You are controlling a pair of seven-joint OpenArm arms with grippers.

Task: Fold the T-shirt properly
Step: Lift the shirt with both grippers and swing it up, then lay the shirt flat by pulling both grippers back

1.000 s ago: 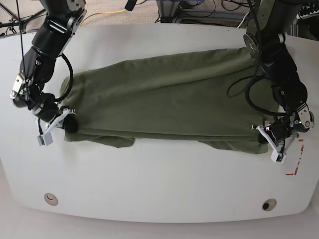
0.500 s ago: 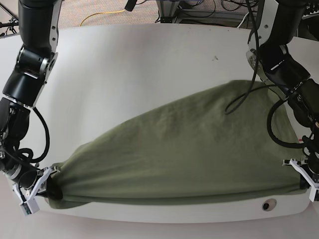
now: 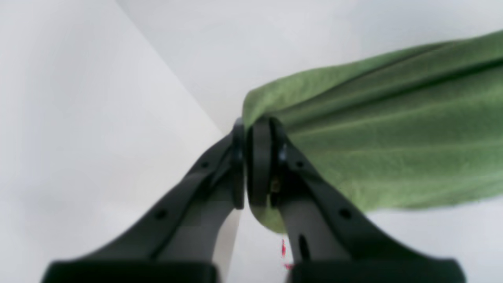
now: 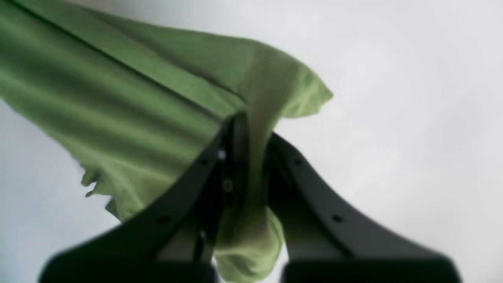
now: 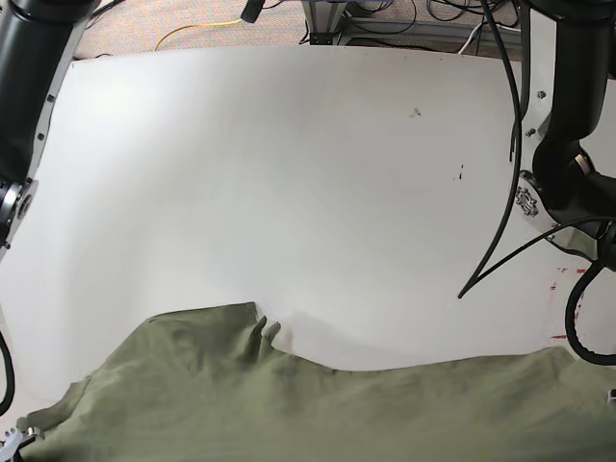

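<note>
The olive-green T-shirt point(image 5: 318, 409) hangs stretched across the bottom of the base view, raised off the white table point(image 5: 289, 173), its upper edge wavy. In the left wrist view my left gripper point(image 3: 253, 131) is shut on one end of the T-shirt point(image 3: 393, 129), with cloth pinched between the black fingers. In the right wrist view my right gripper point(image 4: 251, 131) is shut on the other end of the T-shirt point(image 4: 118, 106), and a bunch of cloth hangs below the fingers. Both grippers lie at or beyond the bottom corners of the base view.
The left arm point(image 5: 568, 183) rises along the right side of the base view with looping black cables, and the right arm point(image 5: 24, 58) runs along the left side. Red tape marks point(image 5: 568, 279) lie near the table's right edge. Cables and a metal frame sit beyond the far edge.
Both grippers have carried the T-shirt from the table's far half toward the near edge and upward. The cloth now fills the bottom of the base view and the grippers still hold it.
</note>
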